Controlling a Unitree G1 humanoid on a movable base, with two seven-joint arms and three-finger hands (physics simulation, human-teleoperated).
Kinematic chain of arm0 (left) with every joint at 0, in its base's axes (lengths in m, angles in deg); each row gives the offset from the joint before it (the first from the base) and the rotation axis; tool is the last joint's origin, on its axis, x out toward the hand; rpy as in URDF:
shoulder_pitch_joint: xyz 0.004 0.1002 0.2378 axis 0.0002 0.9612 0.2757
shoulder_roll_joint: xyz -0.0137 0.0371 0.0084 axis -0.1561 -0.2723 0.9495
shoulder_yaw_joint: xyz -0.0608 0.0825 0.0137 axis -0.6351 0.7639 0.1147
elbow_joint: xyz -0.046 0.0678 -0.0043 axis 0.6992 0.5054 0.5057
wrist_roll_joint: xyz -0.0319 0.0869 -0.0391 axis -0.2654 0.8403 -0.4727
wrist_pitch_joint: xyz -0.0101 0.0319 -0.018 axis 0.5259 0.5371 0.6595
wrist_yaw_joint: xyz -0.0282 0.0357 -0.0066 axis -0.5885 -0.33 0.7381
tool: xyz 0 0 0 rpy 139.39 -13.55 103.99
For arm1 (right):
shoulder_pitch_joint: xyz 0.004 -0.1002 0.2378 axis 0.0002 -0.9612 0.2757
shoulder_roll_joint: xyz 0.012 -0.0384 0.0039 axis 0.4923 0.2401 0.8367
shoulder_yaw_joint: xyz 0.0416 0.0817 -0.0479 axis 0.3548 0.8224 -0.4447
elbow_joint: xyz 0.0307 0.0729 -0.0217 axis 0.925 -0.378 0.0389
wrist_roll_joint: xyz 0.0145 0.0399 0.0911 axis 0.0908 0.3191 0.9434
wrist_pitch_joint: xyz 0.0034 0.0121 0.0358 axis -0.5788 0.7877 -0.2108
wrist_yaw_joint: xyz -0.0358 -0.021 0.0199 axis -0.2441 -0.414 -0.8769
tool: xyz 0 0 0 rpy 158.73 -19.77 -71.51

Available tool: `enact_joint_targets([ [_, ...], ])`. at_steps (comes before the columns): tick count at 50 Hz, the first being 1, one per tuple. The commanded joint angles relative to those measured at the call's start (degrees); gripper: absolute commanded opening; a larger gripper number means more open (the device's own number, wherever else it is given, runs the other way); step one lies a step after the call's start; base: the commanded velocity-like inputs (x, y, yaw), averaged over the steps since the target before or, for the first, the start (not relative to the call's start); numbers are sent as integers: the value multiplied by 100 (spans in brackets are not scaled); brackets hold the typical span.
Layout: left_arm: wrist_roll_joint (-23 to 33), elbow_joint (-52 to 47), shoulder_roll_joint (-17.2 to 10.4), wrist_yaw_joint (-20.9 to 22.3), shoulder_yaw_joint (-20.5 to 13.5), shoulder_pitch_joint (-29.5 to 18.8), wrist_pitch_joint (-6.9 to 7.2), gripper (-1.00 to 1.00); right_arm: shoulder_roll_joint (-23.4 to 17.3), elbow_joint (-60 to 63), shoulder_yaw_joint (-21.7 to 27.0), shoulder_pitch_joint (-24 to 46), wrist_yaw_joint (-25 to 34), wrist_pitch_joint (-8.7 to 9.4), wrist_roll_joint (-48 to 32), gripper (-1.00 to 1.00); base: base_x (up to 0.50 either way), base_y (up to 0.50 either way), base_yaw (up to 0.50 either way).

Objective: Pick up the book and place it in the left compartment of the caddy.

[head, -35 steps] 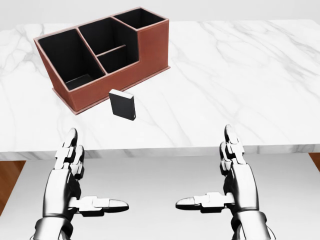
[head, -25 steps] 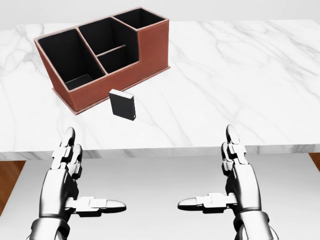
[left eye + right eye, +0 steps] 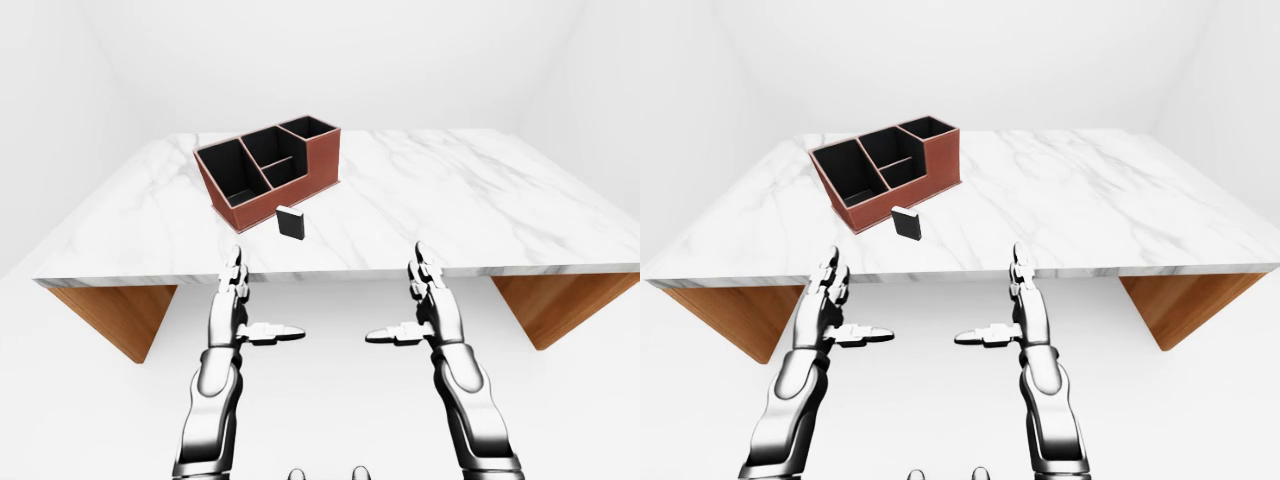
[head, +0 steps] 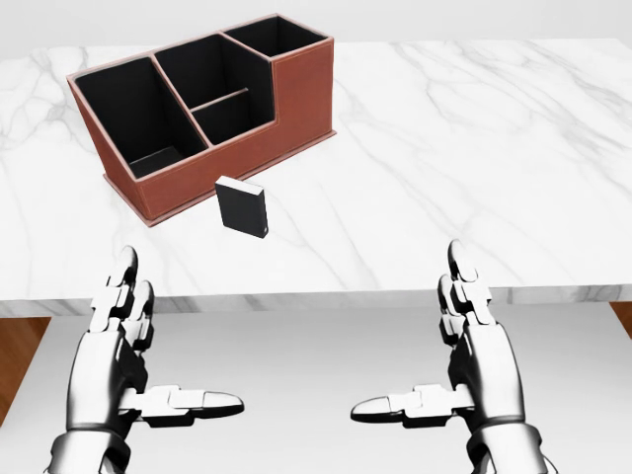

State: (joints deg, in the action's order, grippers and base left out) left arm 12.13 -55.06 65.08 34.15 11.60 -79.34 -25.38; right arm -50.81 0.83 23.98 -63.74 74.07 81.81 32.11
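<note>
Two hands (image 4: pixel 296 390) spread open, empty | white marble table (image 3: pixel 480 200), wood base | white room

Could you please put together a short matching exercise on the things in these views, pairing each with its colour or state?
Things:
1. book
2. caddy
3. table
4. left hand

Descriptions:
A. white marble top
B. open, fingers spread, below the table's near edge in the head view
C. small, black, standing upright on the table just outside the caddy
D. reddish-brown outside, dark compartments inside

Pairs: 1-C, 2-D, 3-A, 4-B
</note>
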Motion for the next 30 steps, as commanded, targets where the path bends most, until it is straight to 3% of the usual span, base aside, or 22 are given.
enact_joint_targets([
  [1,2,168,40,-93,2,-3,-224,100,38,304,-54,-126,8,130,-83,100,0,0,0],
  [3,-189,-11,68,-139,-89,2,-211,100,34,348,-47,-141,11,137,-93,100,0,0,0],
  [4,-333,-145,64,-133,-137,9,-69,100,34,412,-48,-159,15,160,-100,100,0,0,0],
  [6,-406,-212,59,-177,-177,5,-72,100,35,489,-51,-181,17,203,-110,100,0,0,0],
  [8,-630,-589,54,-267,-303,34,129,100,31,670,-42,-221,21,216,-118,100,0,0,0],
  [10,-828,-809,40,-284,-376,57,235,100,36,812,-45,-255,25,216,-127,100,0,0,0],
  [14,-1288,-1215,15,-408,-593,25,235,100,45,920,-69,-298,22,216,-163,100,0,0,0],
  [30,-1985,-1481,-171,-775,-1131,-190,235,100,50,1238,-90,-384,33,216,-180,100,0,0,0],
])
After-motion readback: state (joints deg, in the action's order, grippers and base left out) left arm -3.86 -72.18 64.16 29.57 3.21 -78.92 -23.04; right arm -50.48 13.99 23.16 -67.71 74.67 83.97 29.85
